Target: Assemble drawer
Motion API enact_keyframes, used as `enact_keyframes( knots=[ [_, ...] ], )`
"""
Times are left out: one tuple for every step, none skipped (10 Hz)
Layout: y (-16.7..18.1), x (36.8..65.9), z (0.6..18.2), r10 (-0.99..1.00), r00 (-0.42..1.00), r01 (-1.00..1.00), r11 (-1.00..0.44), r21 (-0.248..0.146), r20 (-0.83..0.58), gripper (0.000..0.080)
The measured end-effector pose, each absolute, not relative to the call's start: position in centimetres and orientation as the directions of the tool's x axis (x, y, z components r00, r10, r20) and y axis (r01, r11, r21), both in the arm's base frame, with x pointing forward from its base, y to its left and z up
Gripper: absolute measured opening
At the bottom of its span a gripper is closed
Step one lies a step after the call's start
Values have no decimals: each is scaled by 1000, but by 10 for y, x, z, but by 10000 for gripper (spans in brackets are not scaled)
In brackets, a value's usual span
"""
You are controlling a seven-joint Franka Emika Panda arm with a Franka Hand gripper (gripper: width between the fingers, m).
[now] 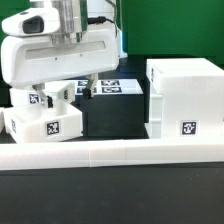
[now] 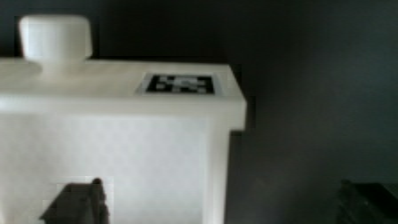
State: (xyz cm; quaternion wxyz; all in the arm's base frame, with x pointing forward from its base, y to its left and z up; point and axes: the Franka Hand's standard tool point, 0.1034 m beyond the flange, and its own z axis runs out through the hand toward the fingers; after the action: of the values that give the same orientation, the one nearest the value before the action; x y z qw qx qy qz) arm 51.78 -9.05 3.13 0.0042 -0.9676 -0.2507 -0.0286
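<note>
Both fingers of your gripper [image 2: 219,200] stand wide apart, with nothing clasped between them. In the wrist view the two dark fingertips [image 2: 75,202] show at the edge of the picture. One lies over the white body of a small tray [image 2: 107,130]; the other is over the dark table [image 2: 320,120], well clear of the tray's side. Whether the nearer fingertip touches the plastic you cannot tell from this blurred view.

The tray has a round white knob [image 2: 54,38] at one end and a square black-and-white tag [image 2: 187,84] near its edge, on the face turned to the wrist camera. In the exterior view the tray sits at that view's left, directly under the arm [image 1: 50,55] and just behind the long white border rail [image 1: 110,152].

The large cube-like housing [image 1: 185,90] stands at the exterior view's right, also just behind the rail. It is well apart from the tray, with a dark block between them. The marker board [image 1: 112,88] lies flat farther back, between the two.
</note>
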Motion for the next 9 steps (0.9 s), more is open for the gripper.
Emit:
enact_keyframes(
  knots=[
    [-92,515,22,484,874,484,-875,4,50,649],
    [-92,512,17,483,874,484,-875,0,43,649],
    [-92,511,12,483,874,484,-875,1,41,649],
    [-92,509,8,483,875,484,-875,0,37,649],
    [-92,508,7,483,875,484,-875,-1,35,649],
    [-92,508,7,483,875,483,-875,-2,35,649],
    [-91,508,7,481,876,481,-877,-2,35,511],
    [-90,508,7,480,876,481,-877,-3,35,511],
    [-89,508,6,479,877,480,-877,-4,35,367]
  ],
)
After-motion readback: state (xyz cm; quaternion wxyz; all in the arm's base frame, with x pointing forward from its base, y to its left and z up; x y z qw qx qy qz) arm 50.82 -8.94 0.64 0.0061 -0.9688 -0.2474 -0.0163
